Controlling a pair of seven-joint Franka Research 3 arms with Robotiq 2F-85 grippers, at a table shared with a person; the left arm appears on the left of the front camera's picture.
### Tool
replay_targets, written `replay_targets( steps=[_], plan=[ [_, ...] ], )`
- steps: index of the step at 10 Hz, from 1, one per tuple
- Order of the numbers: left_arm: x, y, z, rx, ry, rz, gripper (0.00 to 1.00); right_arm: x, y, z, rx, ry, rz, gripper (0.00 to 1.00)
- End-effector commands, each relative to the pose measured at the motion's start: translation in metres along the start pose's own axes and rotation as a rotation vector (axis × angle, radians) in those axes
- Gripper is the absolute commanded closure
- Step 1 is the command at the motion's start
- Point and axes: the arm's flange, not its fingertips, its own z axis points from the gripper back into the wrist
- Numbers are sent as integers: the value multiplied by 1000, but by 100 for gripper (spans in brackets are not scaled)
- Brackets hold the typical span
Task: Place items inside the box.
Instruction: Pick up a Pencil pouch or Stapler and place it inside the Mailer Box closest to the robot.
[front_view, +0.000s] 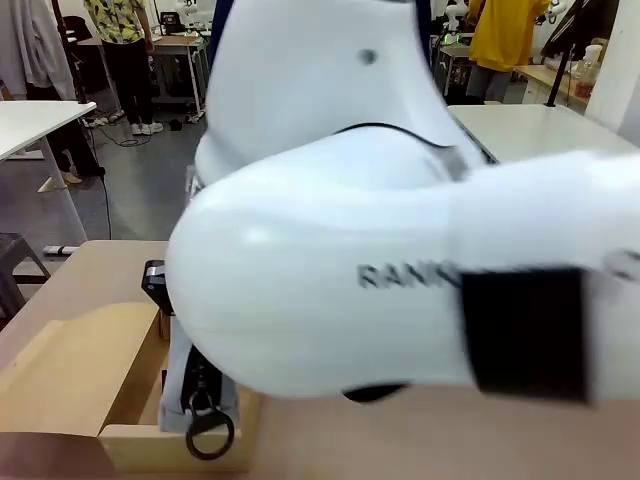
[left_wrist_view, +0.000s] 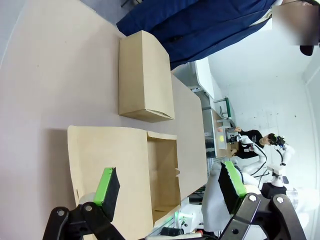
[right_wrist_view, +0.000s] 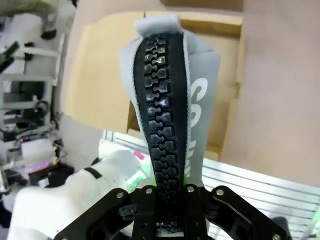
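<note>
Pencil case (right_wrist_view: 202, 80) clenched in right gripper (right_wrist_view: 170, 187) above box (right_wrist_view: 100, 75); lower fully inside before releasing. Left gripper (left_wrist_view: 169, 184) released, off to the side of box.

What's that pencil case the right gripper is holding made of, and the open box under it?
Pencil case: looks like soft pale grey-blue fabric, matte, perhaps neoprene; it curves and has padded-looking edges. Its zip: chunky black teeth, glossy, probably plastic. Box: plain brown cardboard, matte, with folded flaps.
</note>
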Motion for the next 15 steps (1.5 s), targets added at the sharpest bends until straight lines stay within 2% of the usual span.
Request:
replay_targets(
  steps=[1, 5, 8, 10, 12, 15],
  plan=[
    [0, 0, -1, -25, -15, -15, 0, 14, 32, -26, -19, 14, -52, 92],
    [0, 0, -1, -25, -15, -15, 0, 38, 49, -79, -47, 31, -34, 92],
    [0, 0, -1, -25, -15, -15, 0, 59, 38, -114, -74, 7, -28, 92],
    [0, 0, -1, -25, -15, -15, 0, 65, 31, -129, -27, 68, -44, 92],
    [0, 0, -1, -25, -15, -15, 0, 58, 27, -147, -52, 142, -50, 92],
    [0, 0, -1, -25, -15, -15, 0, 51, 17, -167, -121, 174, -81, 92]
  ],
)
